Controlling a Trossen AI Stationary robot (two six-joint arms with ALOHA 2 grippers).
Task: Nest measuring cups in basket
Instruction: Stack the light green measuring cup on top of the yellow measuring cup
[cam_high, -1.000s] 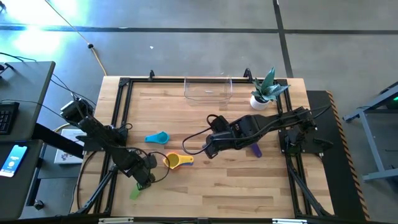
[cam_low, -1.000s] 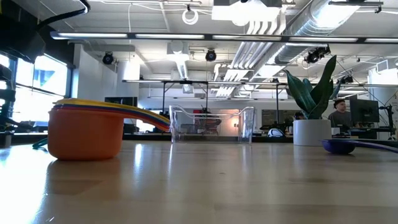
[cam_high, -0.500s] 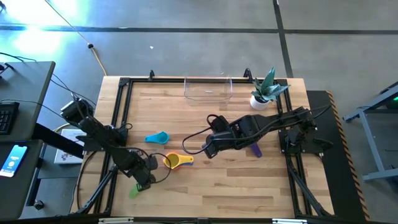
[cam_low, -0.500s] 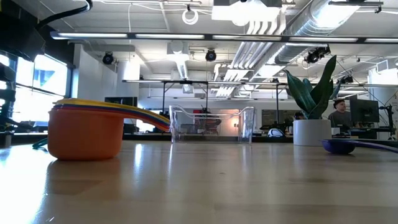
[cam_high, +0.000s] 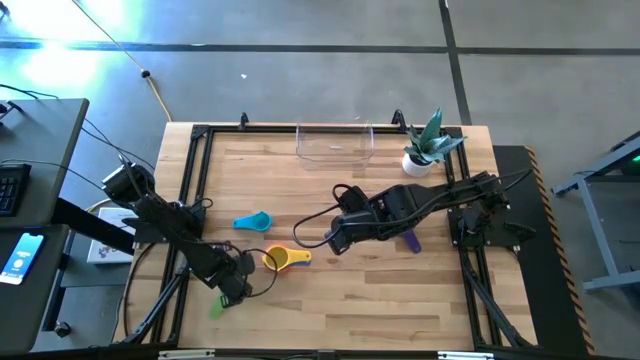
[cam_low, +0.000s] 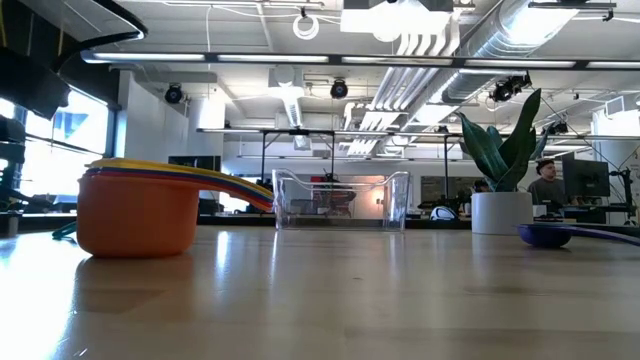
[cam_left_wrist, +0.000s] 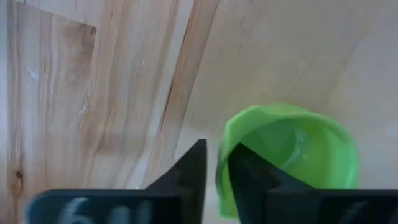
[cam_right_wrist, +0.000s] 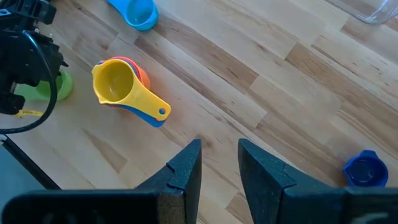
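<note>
Left gripper (cam_left_wrist: 216, 180) pinches the green cup (cam_left_wrist: 292, 158) by its thin rim, one finger inside (light, stiff, slick plastic, may slip). Basket (cam_high: 334, 143) lies far ahead.

I saw a lime-green cup (cam_left_wrist: 292, 152), a yellow cup (cam_right_wrist: 115, 83) stacked on orange and blue ones, a teal cup (cam_high: 254, 221), and pale striped wood worktop (cam_high: 400, 290).

grey concrete floor (cam_high: 300, 80), exposed ceiling ducts (cam_low: 520, 30), bright windows (cam_low: 70, 135), perhaps desks behind.
</note>
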